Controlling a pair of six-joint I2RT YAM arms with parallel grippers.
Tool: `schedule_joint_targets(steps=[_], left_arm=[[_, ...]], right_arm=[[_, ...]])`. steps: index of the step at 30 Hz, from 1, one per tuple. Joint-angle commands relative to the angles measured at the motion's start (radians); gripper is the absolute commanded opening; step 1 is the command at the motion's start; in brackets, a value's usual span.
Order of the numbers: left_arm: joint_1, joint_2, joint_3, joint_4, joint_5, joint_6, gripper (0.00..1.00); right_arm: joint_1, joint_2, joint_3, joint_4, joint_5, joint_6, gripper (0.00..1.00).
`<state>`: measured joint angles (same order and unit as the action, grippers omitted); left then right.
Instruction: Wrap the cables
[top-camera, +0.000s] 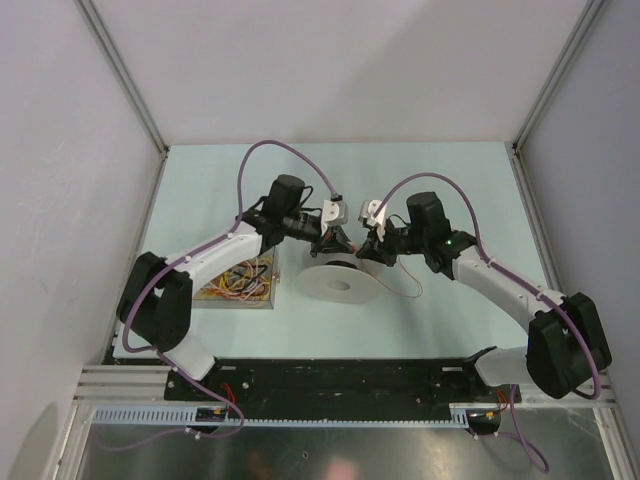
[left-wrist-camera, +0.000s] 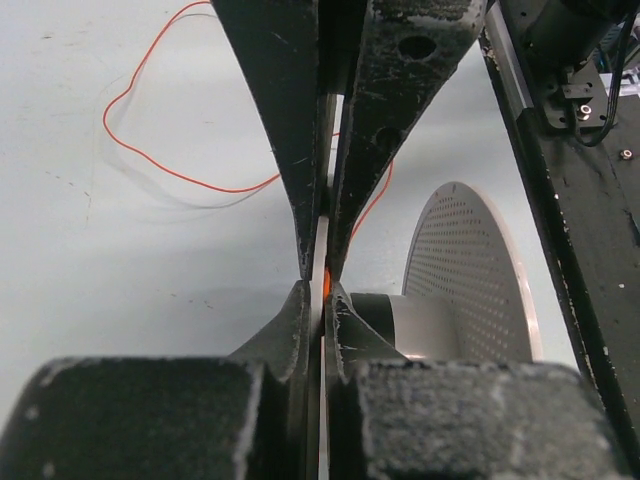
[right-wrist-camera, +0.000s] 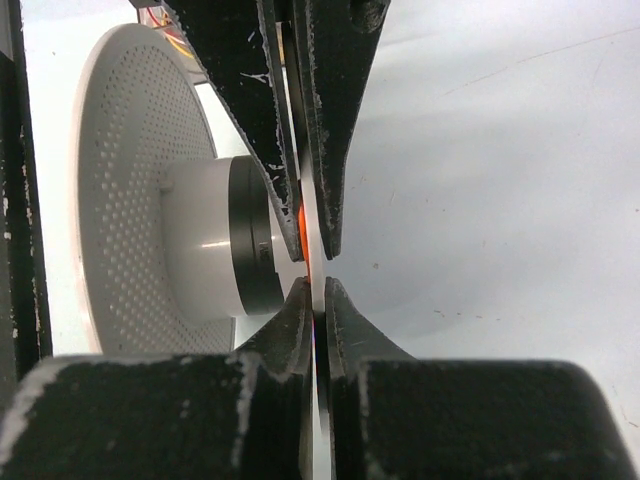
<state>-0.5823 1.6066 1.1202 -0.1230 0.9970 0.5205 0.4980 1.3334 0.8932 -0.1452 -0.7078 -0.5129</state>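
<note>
My two grippers meet tip to tip just above the white perforated spool (top-camera: 340, 283). The left gripper (left-wrist-camera: 320, 288) is shut on a thin orange cable (left-wrist-camera: 326, 278), which shows as an orange sliver at its tips. The rest of that cable lies in a loose loop (left-wrist-camera: 150, 150) on the table. The right gripper (right-wrist-camera: 315, 285) is shut on the same orange cable (right-wrist-camera: 303, 230), facing the left one. From above, the left gripper (top-camera: 335, 243) and right gripper (top-camera: 372, 245) sit side by side, and the cable (top-camera: 410, 285) trails to the right of the spool.
A grey box (top-camera: 238, 285) holding several more coloured cables sits left of the spool, under the left arm. The spool's perforated flange (left-wrist-camera: 460, 270) and grey hub (right-wrist-camera: 200, 240) stand close beside the jaws. A black rail (top-camera: 340, 375) runs along the near edge.
</note>
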Motion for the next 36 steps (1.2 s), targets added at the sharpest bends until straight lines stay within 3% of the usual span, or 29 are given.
schedule_joint_targets(steps=[1, 3, 5, 7, 10, 18, 25, 36], left_arm=[[-0.006, -0.004, 0.028, 0.01, -0.012, -0.076, 0.0], [0.005, -0.009, 0.03, 0.009, -0.011, -0.086, 0.0], [0.015, -0.019, 0.033, 0.008, -0.009, -0.089, 0.0], [0.021, -0.036, 0.032, 0.005, -0.01, -0.08, 0.0], [0.024, -0.065, 0.03, -0.002, -0.013, -0.059, 0.0], [0.035, -0.117, 0.111, -0.026, -0.007, -0.095, 0.0], [0.085, -0.128, 0.248, -0.034, 0.053, -0.241, 0.0], [0.132, -0.113, 0.444, -0.034, 0.073, -0.379, 0.0]], right_arm=[[-0.005, -0.031, 0.007, 0.033, 0.077, 0.031, 0.08], [-0.017, -0.046, 0.007, 0.033, 0.086, 0.049, 0.27], [-0.039, -0.07, 0.007, 0.025, 0.092, 0.067, 0.57], [-0.058, -0.101, 0.008, 0.016, 0.094, 0.087, 0.79], [-0.096, -0.152, 0.012, 0.004, 0.093, 0.121, 0.96], [-0.25, -0.235, 0.036, -0.153, 0.031, 0.077, 0.99], [-0.377, -0.239, 0.036, -0.276, -0.053, -0.073, 0.99], [-0.403, -0.271, 0.036, -0.373, -0.173, -0.285, 0.99]])
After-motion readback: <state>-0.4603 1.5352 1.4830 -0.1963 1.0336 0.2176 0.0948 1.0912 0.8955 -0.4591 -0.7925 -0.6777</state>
